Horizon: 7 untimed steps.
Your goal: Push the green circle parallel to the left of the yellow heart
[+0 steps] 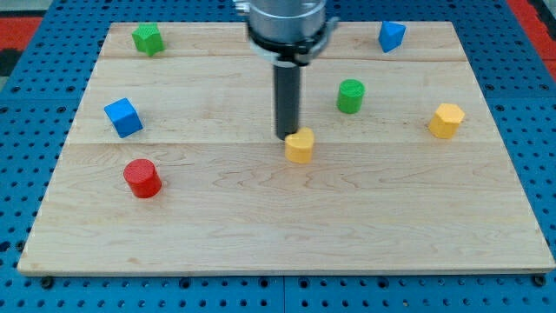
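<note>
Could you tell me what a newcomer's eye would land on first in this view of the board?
First the dark rod coming down from the view's top centre, my tip right against the upper left of a yellow block near the board's middle. Next the green circle, up and to the view's right of that block. Then the red cylinder standing alone at the view's lower left.

We have a single view, set in front of the wooden board [278,226] and above it, looking down at a slant toward its far edge. It stands near enough that the board fills almost the whole frame, with blue pegboard [26,156] showing around it and the arm's upper part cut off at the top
</note>
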### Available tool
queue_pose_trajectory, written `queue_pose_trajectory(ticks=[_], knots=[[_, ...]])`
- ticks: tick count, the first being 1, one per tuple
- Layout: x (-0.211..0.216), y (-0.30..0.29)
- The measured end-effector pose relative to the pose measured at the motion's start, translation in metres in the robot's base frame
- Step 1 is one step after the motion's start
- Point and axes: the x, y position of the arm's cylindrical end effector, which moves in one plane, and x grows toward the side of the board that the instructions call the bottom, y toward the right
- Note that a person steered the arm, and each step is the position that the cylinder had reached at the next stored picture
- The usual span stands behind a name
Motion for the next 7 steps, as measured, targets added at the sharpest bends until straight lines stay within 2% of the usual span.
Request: queue_pose_trajectory(ticks=[1, 2, 3, 4, 5, 6, 7], knots=[[0.003, -0.02], [0.024, 0.034], [0.053, 0.134], [0.084, 0.157], [0.026, 0.124], [0.03, 0.072], [0.076, 0.085]])
